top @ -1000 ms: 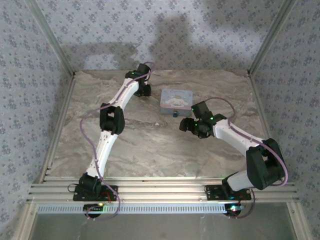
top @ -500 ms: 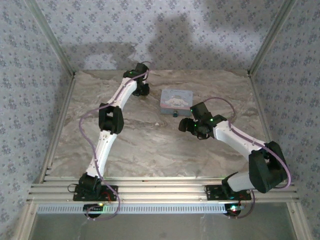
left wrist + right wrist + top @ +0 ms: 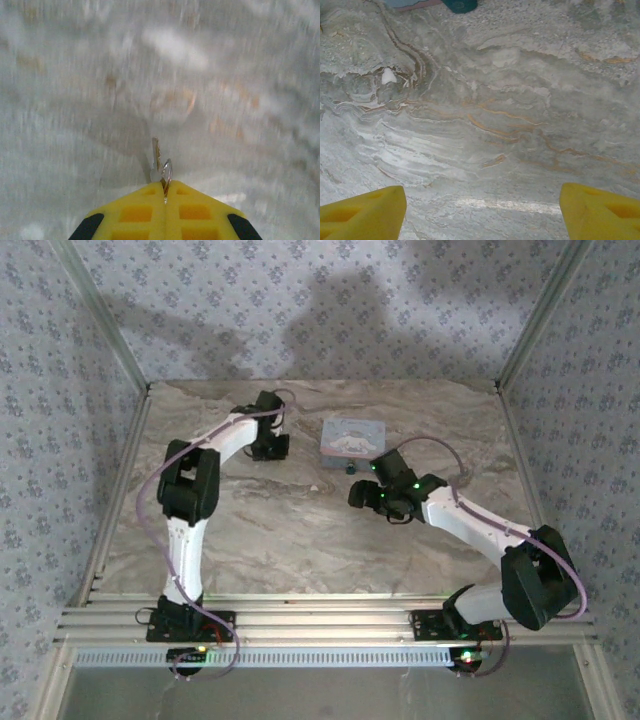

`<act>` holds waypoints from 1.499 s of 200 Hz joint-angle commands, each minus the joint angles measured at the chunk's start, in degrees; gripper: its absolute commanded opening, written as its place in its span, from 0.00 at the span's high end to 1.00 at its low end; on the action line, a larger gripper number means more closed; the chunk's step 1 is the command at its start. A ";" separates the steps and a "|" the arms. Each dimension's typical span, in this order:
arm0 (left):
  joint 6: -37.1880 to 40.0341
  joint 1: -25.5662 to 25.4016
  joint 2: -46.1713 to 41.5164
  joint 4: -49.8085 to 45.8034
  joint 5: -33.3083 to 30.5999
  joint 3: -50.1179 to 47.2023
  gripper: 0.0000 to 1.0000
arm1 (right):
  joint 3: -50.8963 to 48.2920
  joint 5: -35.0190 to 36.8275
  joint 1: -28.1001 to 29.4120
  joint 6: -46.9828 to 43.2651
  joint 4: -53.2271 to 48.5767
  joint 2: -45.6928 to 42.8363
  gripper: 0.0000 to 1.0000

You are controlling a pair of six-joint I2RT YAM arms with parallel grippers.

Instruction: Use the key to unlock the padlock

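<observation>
A small silver key on a ring sticks out from my left gripper, whose yellow fingers are shut on it above the marble table. From above, that left gripper hangs left of the pale blue tin. The tiny dark padlock lies on the table by the tin's front edge, and its teal-dark body sits at the top edge of the right wrist view. My right gripper is just in front of it, open, with bare marble between its fingers.
The marble table is walled by patterned panels at the back and both sides. The tin's edge lies beside the padlock. Open tabletop stretches in front of both grippers and toward the aluminium rail at the near edge.
My left gripper has shut on the key and drawn back toward the near left, its elbow swinging left. My right gripper has crept slightly left, still open.
</observation>
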 commanded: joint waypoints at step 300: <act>-19.69 -2.27 -51.23 53.20 43.48 -38.39 1.00 | 0.48 -20.89 4.63 5.27 50.81 -4.39 0.58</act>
